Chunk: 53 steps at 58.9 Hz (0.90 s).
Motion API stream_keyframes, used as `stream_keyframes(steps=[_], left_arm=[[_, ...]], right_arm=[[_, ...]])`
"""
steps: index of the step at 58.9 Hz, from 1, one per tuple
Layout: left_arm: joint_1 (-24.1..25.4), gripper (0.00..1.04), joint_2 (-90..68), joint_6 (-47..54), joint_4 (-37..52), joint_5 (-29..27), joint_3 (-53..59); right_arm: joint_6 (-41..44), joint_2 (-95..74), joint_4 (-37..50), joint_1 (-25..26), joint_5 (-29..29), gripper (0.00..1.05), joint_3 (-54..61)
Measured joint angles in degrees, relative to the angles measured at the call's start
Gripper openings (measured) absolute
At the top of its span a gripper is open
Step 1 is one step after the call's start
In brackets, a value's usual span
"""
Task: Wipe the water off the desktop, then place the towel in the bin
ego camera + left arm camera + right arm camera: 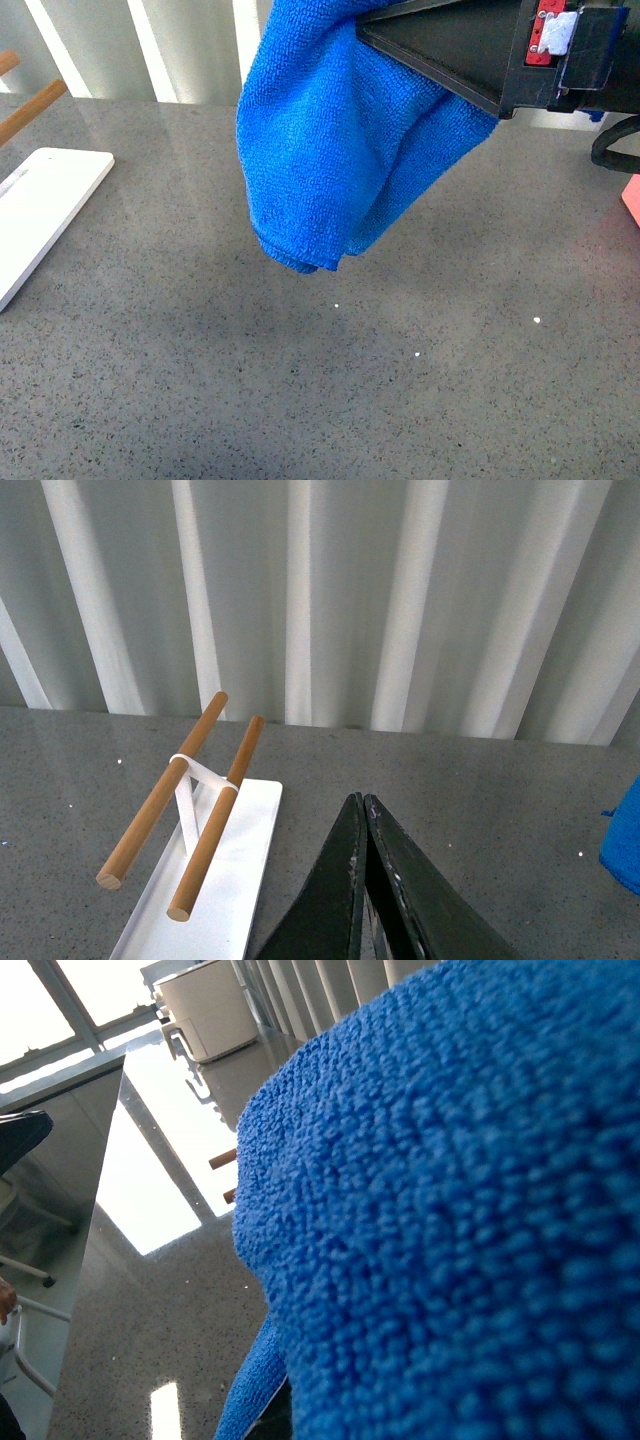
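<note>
The bright blue fluffy towel (330, 150) hangs in soft folds from my right gripper (375, 30), which is shut on it at the top of the front view, well above the dark grey speckled desktop (300, 380). In the right wrist view the towel (450, 1210) fills most of the frame and hides the jaws. My left gripper (362, 802) is shut and empty, its black fingers pressed together above the desktop (480, 790). A blue corner of the towel (625, 845) shows at the edge of the left wrist view. No bin shows.
A flat white board (40, 210) lies at the left, carrying a white stand with two wooden rods (190, 810). A few small bright specks (416, 353) dot the desktop under the towel. A pink edge (632, 198) shows at the right. Pale pleated curtains (320, 600) hang behind.
</note>
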State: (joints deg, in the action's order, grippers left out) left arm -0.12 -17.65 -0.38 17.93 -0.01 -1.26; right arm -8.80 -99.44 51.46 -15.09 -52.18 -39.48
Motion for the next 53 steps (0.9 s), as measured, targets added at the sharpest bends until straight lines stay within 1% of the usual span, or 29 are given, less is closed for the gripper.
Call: stream_keyframes(steps=[10,28,29,31,35,51,53], left_arm=[[0.0,0.03,4.1,0.0,-4.2,0.0,0.0],[0.0,0.03,7.8,0.0,-7.9,0.0,0.0],[0.0,0.03,8.3,0.0,-8.4,0.0,0.0],[0.0,0.03,12.2,0.0,-13.9,0.0,0.0],[0.0,0.03,15.4,0.0,-17.3,0.0,0.0],[0.0,0.03,17.4,0.1,-17.9,0.0,0.0],[0.0,0.06,17.4,0.0,-17.9,0.0,0.0]], right_arm=[[0.3,0.0,-0.6,0.0,0.1,0.05,0.0],[0.6,0.0,-0.7,0.0,0.2,0.05,0.0],[0.6,0.0,-0.7,0.0,0.2,0.05,0.0],[0.6,0.0,-0.7,0.0,0.3,0.05,0.0],[0.6,0.0,-0.7,-0.1,0.4,0.05,0.0],[0.6,-0.2,-0.7,-0.5,0.7,0.05,-0.1],[0.6,-0.2,-0.8,-0.5,0.9,0.05,-0.1]])
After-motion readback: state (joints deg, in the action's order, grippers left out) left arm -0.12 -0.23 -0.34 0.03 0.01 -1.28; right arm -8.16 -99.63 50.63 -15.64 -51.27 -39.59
